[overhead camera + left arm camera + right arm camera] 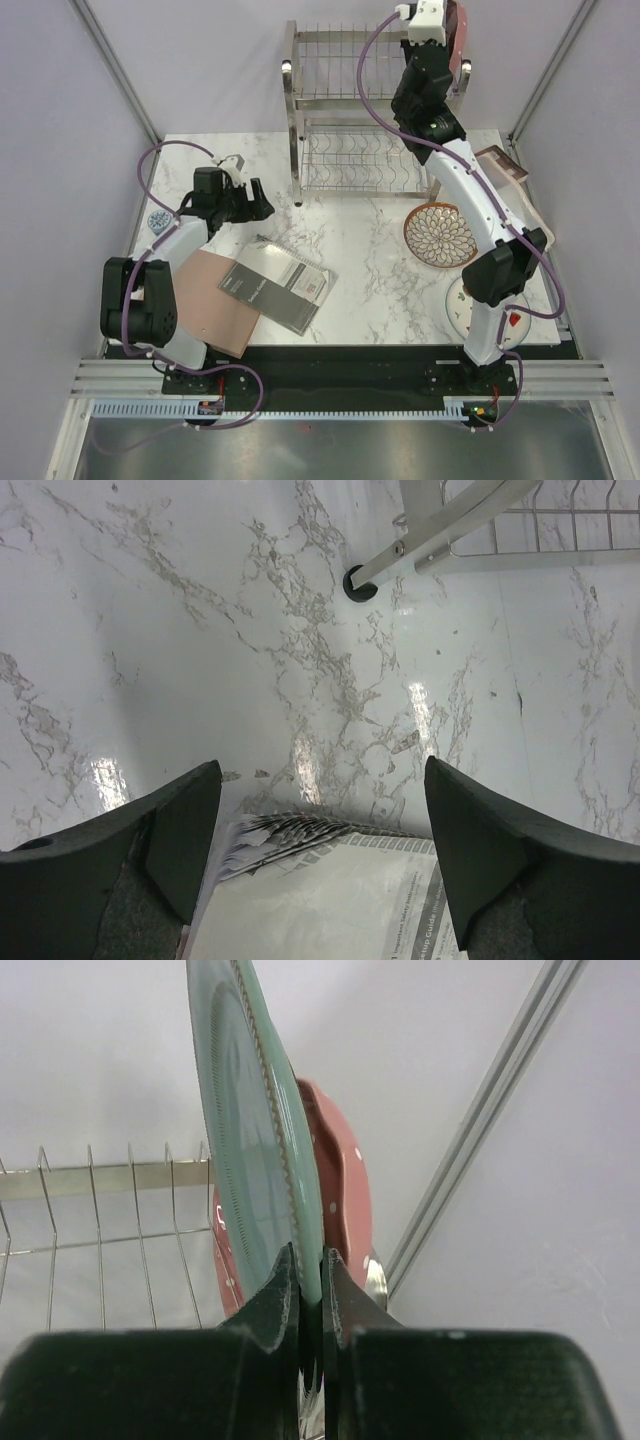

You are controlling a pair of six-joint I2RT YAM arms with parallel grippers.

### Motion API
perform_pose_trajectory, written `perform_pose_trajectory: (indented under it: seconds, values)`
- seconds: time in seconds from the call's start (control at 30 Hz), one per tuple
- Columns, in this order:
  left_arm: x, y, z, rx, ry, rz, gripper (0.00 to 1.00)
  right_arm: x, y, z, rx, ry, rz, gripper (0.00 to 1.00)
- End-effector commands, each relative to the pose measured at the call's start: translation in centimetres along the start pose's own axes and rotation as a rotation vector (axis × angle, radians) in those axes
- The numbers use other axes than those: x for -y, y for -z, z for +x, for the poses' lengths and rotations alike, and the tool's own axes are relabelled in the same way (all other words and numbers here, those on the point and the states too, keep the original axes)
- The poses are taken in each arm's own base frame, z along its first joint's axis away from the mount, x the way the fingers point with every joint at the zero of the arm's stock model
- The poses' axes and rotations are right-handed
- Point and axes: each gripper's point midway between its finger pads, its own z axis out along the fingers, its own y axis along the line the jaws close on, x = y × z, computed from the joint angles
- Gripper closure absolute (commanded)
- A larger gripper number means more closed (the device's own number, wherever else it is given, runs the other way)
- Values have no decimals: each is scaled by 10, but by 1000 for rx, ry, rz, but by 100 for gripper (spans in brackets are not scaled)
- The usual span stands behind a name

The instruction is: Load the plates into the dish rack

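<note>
My right gripper (pixel 311 1265) is shut on the rim of the grey-green plate (pixel 250 1130) and holds it upright, edge-on, at the right end of the dish rack's (pixel 365 110) upper tier. The pink dotted plate (pixel 345 1180) stands upright just behind it; it also shows in the top view (pixel 459 40) beside my right gripper (pixel 428 30). The petal-pattern plate (pixel 441 235) lies flat on the table. The strawberry plate (pixel 462 308) lies partly hidden under the right arm. My left gripper (pixel 255 203) is open and empty, low over the table.
A dark grey booklet (pixel 278 283) overlaps a brown board (pixel 215 305) at the front left; the booklet's top edge (pixel 330 900) lies below my left fingers. The rack's front left foot (pixel 357 583) is ahead of it. A brownish box (pixel 503 165) sits right of the rack.
</note>
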Motion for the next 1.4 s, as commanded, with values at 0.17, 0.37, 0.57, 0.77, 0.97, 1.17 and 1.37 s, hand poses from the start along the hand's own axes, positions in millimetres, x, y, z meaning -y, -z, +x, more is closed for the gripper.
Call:
perform_pose_trajectory:
  seconds: [0.17,0.37,0.57,0.77,0.97,1.17,1.37]
  values:
    - [12,-5,-25,60,7,49,11,42,9,-72,159,-188,30,100]
    - [8,-3,-24,63,-4,29,11,25,1,-51,112,-153,16,100]
    - [7,-5,-18,48,8,29,11,16,-17,-23,56,-138,15,100]
    - [6,-9,-19,47,14,31,11,1,-32,-10,57,-109,-26,98]
    - [6,-12,-18,47,21,36,11,-5,-28,-13,71,-87,-76,83]
    - [7,-14,-9,31,39,51,11,3,-20,-12,80,-49,-78,88]
    - [9,-17,-14,54,42,62,11,11,-8,-22,119,-39,-113,100]
